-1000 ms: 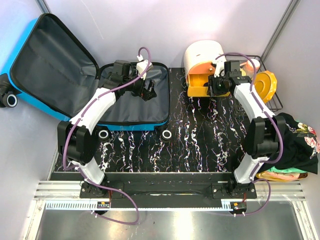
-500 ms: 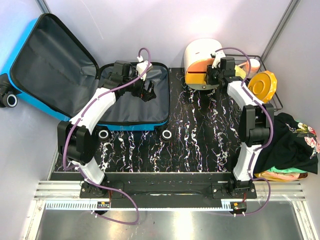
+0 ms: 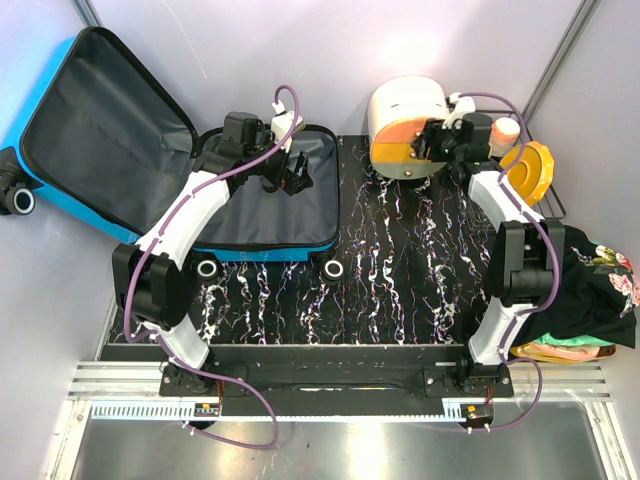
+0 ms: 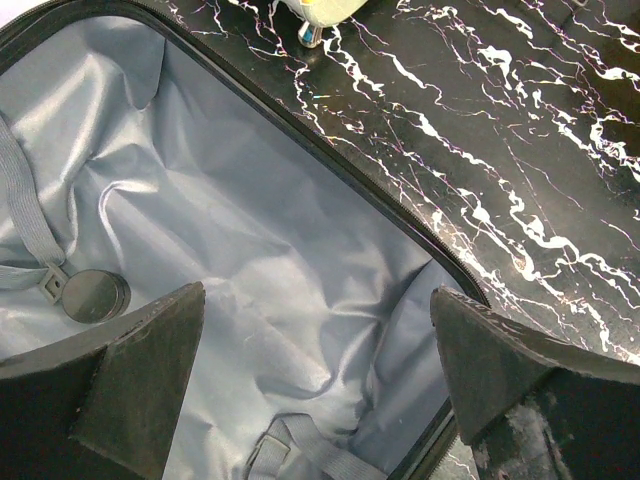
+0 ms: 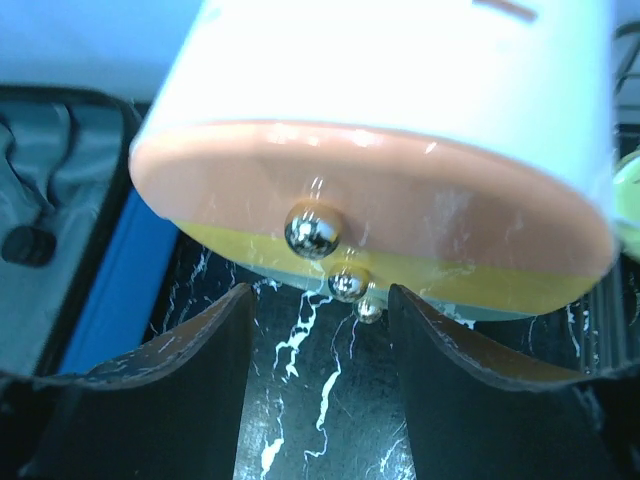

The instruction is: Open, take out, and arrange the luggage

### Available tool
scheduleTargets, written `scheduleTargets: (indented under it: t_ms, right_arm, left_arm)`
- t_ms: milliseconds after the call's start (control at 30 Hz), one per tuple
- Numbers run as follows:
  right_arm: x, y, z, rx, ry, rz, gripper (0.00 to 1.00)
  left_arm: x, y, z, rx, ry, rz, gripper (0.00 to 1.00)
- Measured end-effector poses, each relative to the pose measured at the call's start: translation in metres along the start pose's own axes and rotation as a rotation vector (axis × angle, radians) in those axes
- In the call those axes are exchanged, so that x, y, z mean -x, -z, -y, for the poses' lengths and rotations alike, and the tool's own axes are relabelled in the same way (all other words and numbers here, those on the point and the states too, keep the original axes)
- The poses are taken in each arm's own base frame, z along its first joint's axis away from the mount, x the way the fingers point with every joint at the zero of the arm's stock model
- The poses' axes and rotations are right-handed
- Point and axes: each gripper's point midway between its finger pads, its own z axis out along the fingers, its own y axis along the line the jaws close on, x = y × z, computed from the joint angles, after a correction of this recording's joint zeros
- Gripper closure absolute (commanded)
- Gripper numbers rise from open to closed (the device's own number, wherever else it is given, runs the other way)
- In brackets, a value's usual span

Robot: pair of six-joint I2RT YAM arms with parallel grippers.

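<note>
the luggage (image 3: 120, 130), a bright-blue hard-shell suitcase, lies open at the left end of the black marbled table (image 3: 400, 280). its lid leans back against the left wall and shows dark grey lining. its base half lies flat on the table, with two black wheels (image 3: 206, 268) on the near side.

the left gripper (image 3: 292, 183) hangs over the far right corner of the base half. in the left wrist view its fingers (image 4: 150, 380) stand wide apart with nothing between them. below them are only crumpled lining, a grey strap (image 4: 25, 210) and a round dark buckle (image 4: 95, 295).

the right gripper (image 3: 432, 148) is at the front of the white-and-orange round drawer box (image 3: 405, 105), which stands at the far edge just right of the suitcase. in the right wrist view its fingers (image 5: 200, 380) are apart and hold nothing. the orange drawer face sits just ahead of them, and its shiny metal knobs (image 5: 313, 230) show above the gap, untouched.

a yellow plastic basin (image 3: 528, 170) leans in a wire rack (image 3: 556, 205) to the right of the box. dark flowered clothing (image 3: 590, 285) is heaped at the table's right edge.
</note>
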Motion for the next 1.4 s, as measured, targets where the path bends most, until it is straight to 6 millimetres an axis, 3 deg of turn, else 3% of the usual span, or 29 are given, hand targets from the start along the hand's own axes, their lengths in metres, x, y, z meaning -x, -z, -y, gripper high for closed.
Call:
scheduleTargets:
  t_ms: [167, 367, 767, 1100, 1133, 1267, 1400]
  right_arm:
    - [0.038, 0.016, 0.006, -0.005, -0.058, 0.065, 0.38]
    - [0.051, 0.011, 0.0, 0.015, -0.138, 0.068, 0.4]
    - [0.012, -0.018, 0.005, 0.027, -0.273, -0.065, 0.45]
    - [0.017, -0.02, -0.002, 0.057, -0.317, -0.079, 0.48]
    - [0.019, -0.02, -0.003, 0.06, -0.319, -0.078, 0.5]
    - [0.023, -0.02, -0.004, 0.063, -0.323, -0.069, 0.77]
    - [0.023, -0.019, -0.003, 0.059, -0.324, -0.07, 0.94]
  left_arm:
    - [0.0, -0.001, 0.0, -0.002, 0.002, -0.002, 0.01]
    - [-0.002, -0.005, -0.002, -0.005, 0.01, -0.013, 0.02]
    - [-0.004, -0.006, -0.006, 0.007, 0.063, -0.015, 0.02]
    - [-0.012, -0.011, -0.022, 0.031, 0.17, -0.02, 0.03]
    - [-0.014, -0.012, -0.026, 0.037, 0.186, -0.021, 0.03]
    - [-0.021, -0.014, -0.038, 0.054, 0.236, -0.031, 0.03]
    - [-0.026, -0.014, -0.048, 0.072, 0.291, -0.034, 0.03]
